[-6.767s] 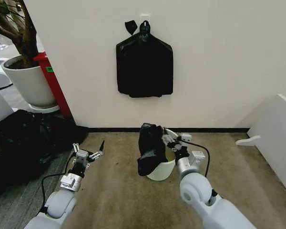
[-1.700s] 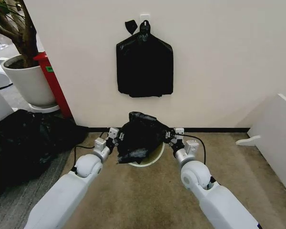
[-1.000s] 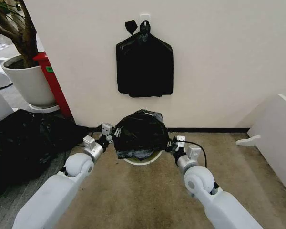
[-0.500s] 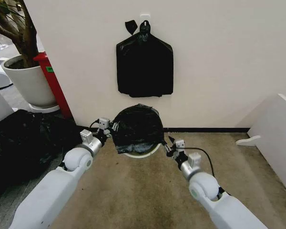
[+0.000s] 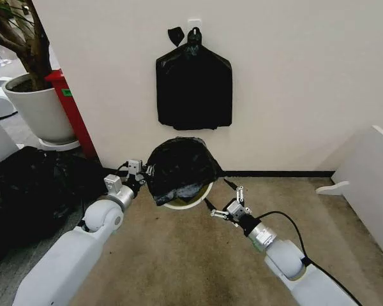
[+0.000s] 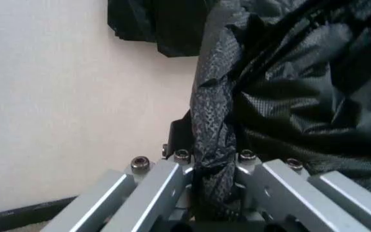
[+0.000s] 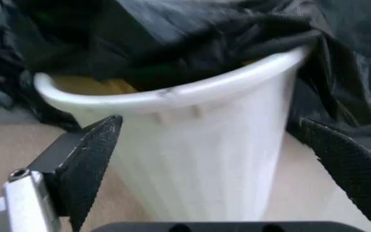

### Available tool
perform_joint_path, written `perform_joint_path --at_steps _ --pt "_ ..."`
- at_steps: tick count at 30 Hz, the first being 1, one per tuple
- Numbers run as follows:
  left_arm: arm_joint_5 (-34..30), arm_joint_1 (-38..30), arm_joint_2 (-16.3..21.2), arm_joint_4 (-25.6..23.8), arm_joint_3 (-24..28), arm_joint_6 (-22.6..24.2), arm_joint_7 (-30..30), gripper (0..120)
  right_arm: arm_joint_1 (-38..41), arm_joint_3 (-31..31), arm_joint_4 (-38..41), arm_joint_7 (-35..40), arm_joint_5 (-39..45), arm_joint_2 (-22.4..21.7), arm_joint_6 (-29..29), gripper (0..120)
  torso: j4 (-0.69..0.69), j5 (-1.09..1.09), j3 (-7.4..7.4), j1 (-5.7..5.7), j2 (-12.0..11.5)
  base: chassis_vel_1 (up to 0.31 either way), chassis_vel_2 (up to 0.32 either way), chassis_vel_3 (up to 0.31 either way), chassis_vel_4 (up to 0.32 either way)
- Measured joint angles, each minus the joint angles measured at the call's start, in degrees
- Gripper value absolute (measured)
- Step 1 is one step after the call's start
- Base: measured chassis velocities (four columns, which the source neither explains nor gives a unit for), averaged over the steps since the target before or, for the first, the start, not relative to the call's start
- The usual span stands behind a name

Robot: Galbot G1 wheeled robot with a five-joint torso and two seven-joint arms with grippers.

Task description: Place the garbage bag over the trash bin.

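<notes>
- The trash bin (image 5: 186,201) stands on the carpet floor (image 5: 179,255) close to the white wall (image 5: 293,76), under a flat bundle of black bags (image 5: 193,86) that hangs from a hook.
- The garbage bag (image 5: 179,169) lies draped over the far and left part of the bin's top; the near rim of the bin is bare and cream-white.
- The left tool (image 5: 145,173) is at the left side of the bin, and its fingers are closed on a bunched fold of the garbage bag (image 6: 214,159), as the left wrist view shows.
- The right tool (image 5: 225,203) is near and right of the bin, a little apart from it, with its fingers spread wide and nothing between them.
- In the right wrist view the bin wall (image 7: 218,159) stands between the two dark fingertips (image 7: 85,159), which do not touch it.
- A heap of black plastic (image 5: 32,185) lies on the floor at the left, and a white planter pot (image 5: 38,108) stands beyond it.
</notes>
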Motion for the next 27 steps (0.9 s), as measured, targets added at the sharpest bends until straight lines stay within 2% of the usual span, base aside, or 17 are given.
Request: perform_joint_path --at_steps 3,5,9,15,19,24,26,27 --pt "0.28 0.02 -0.02 0.02 0.14 0.15 -0.21 2 -0.19 0.02 0.89 -0.14 -0.29 -0.02 0.3 100 -0.01 0.01 -0.01 0.0 0.01 0.0 0.0 0.0 0.0" --pt "0.61 0.03 0.04 0.31 0.18 0.3 -0.35 2 -0.44 0.31 0.55 -0.37 -1.35 -0.28 0.35 100 0.04 0.03 0.0 0.0 0.0 0.0 0.0 0.0 0.0" --pt "0.63 -0.45 -0.1 0.91 0.15 0.28 -1.27 2 -0.37 1.36 -2.65 -0.52 -3.16 -0.5 1.33 100 -0.01 0.01 0.0 0.0 0.0 0.0 0.0 0.0 0.0" --pt "0.62 -0.9 -0.47 1.51 0.37 0.27 -1.78 2 -0.87 1.46 -2.62 -2.78 -3.35 -0.21 3.9 100 0.01 0.01 0.0 0.0 0.0 0.0 0.0 0.0 0.0" --pt "0.77 -1.03 -0.96 1.63 0.95 0.27 -1.79 2 -0.78 1.37 -1.89 -2.93 -6.25 0.54 4.08 100 0.01 0.01 0.0 0.0 0.0 0.0 0.0 0.0 0.0" --pt "1.03 -0.87 -1.75 1.37 1.39 0.3 -1.77 2 0.32 1.32 -2.76 -2.83 -13.75 2.36 4.85 100 0.0 0.01 0.0 0.0 0.0 0.0 0.0 0.0 0.0" --pt "1.04 -0.85 -1.76 1.35 1.39 0.3 -1.76 2 0.37 1.3 -2.79 -2.83 -14.0 2.43 4.89 100 0.01 0.01 0.0 0.0 0.0 0.0 0.0 0.0 0.0" --pt "1.05 -0.72 -1.8 1.26 1.38 0.31 -1.76 2 0.63 1.16 -2.88 -2.83 -15.0 2.75 5.02 97 0.0 0.01 0.0 0.0 0.0 0.0 0.0 0.0 0.0"
